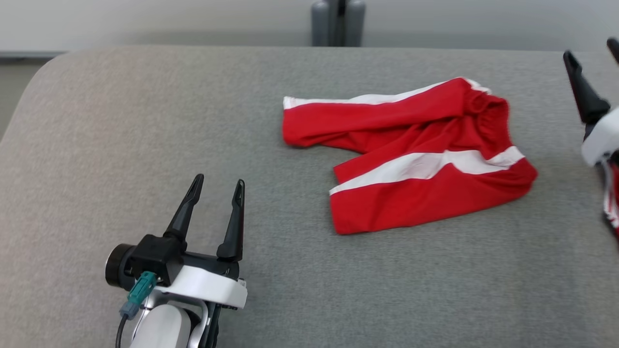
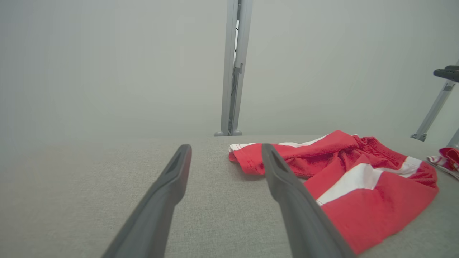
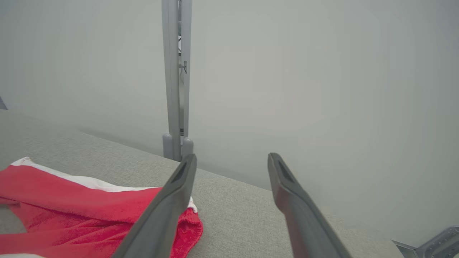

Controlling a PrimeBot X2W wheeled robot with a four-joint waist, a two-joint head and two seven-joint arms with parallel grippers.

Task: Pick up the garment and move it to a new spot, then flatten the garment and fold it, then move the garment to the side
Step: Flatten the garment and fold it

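The garment (image 1: 416, 154) is a pair of red shorts with white side stripes, lying crumpled and partly doubled over on the grey fabric table (image 1: 145, 121), right of centre. My left gripper (image 1: 219, 181) stands open at the lower left, well short of the garment, with nothing between its fingers. From the left wrist the garment (image 2: 358, 179) lies ahead and to the right of the left gripper (image 2: 226, 148). My right gripper (image 1: 591, 49) is at the far right edge, past the waistband end, open and empty. In the right wrist view the right gripper (image 3: 232, 158) is raised, with the garment (image 3: 71, 208) at the lower left.
Another red and white piece of cloth (image 1: 610, 198) shows at the table's right edge, under my right wrist, and also from the left wrist (image 2: 446, 159). A grey post (image 1: 338, 21) stands behind the table's far edge. The table's left corner is rounded.
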